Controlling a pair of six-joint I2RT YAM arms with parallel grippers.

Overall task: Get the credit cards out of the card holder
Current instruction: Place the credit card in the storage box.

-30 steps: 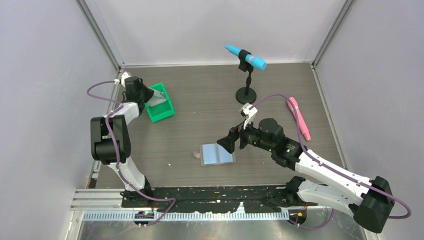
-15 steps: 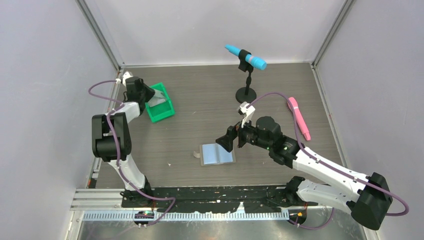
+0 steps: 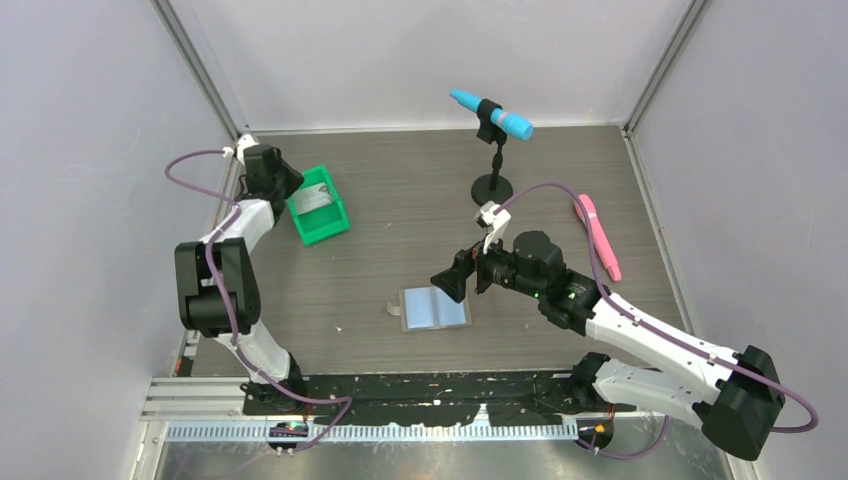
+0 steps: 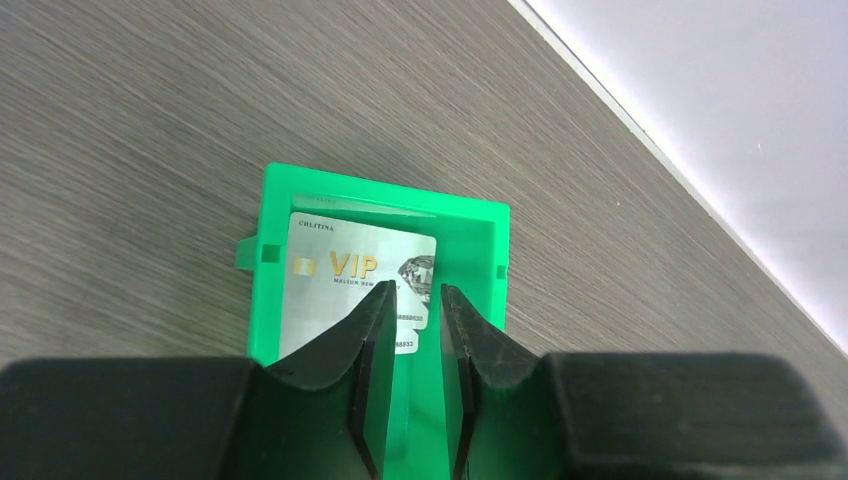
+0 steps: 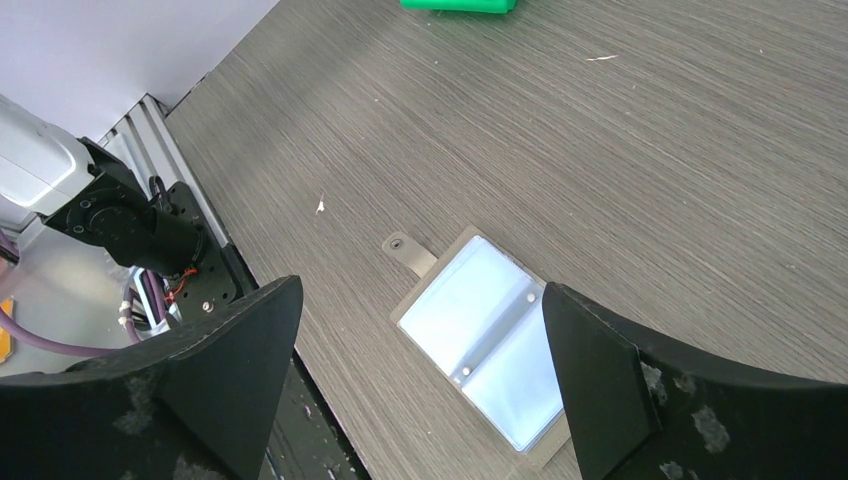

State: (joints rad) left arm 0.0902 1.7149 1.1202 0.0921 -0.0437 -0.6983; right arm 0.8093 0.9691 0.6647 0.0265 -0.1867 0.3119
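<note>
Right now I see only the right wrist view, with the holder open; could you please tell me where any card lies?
Observer: A card lies in the green bin, far left on the table.
Operator: Thank you; is the left gripper holding it?
Observer: No; the left gripper is over the bin, open and empty.
Operator: Is anything near the right edge?
Observer: A pink object lies there.

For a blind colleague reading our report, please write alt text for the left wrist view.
A silver card printed VIP in gold lies inside a green plastic bin on a dark wood-grain table. The left gripper hangs above it, its jaws slightly apart, holding nothing.
</note>
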